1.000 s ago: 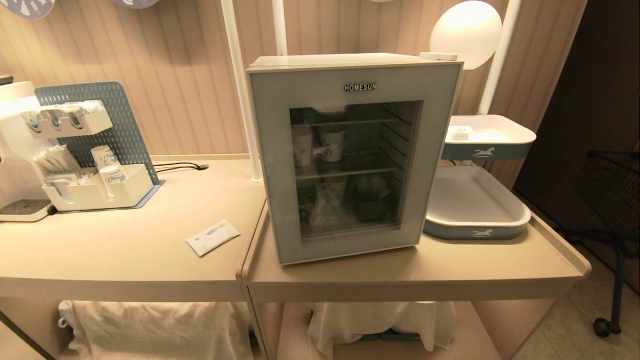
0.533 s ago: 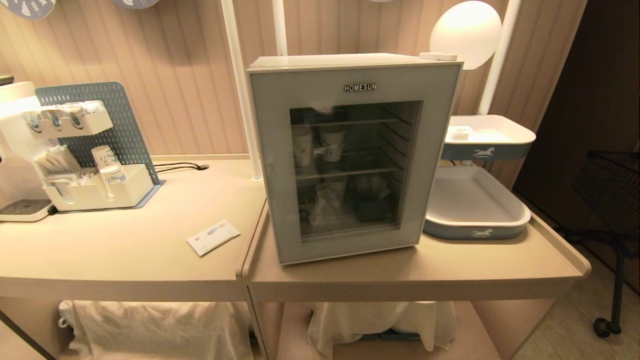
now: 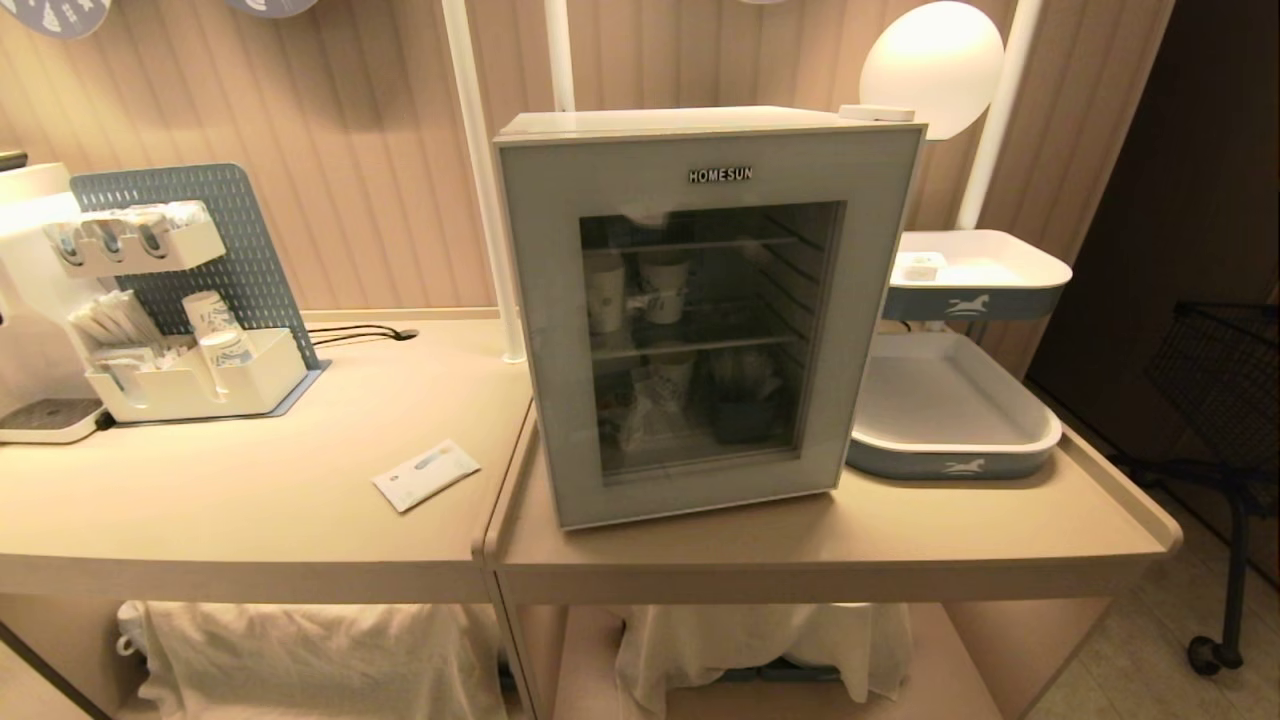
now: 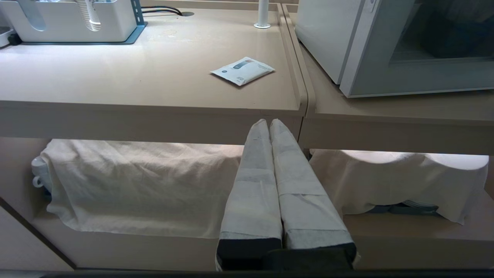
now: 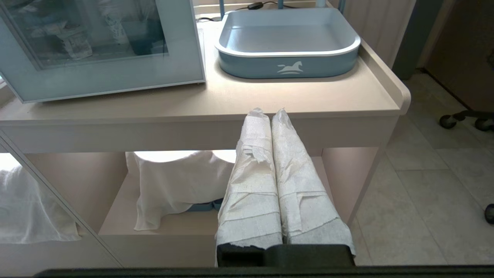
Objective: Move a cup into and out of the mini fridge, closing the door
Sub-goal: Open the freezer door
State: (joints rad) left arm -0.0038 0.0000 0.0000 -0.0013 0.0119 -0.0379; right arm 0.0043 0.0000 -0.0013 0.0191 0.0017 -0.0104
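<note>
Nothing moved; door [image 3: 700, 320] closed w/ cups inside mini fridge [image 3: 660, 121], both end effectors [image 4: 269, 122] [image 5: 269, 112] closed, empty.

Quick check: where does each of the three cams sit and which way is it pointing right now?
Head: high, looking down at the white glass-door mini fridge; no arm shows.
Left wrist: low before the beige table, facing a white sachet; shut left gripper shows.
Right wrist: low, facing the blue-grey horse-logo tray; shut right gripper shows.
Shared: all see the fridge; head and right wrist share the tray.
</note>
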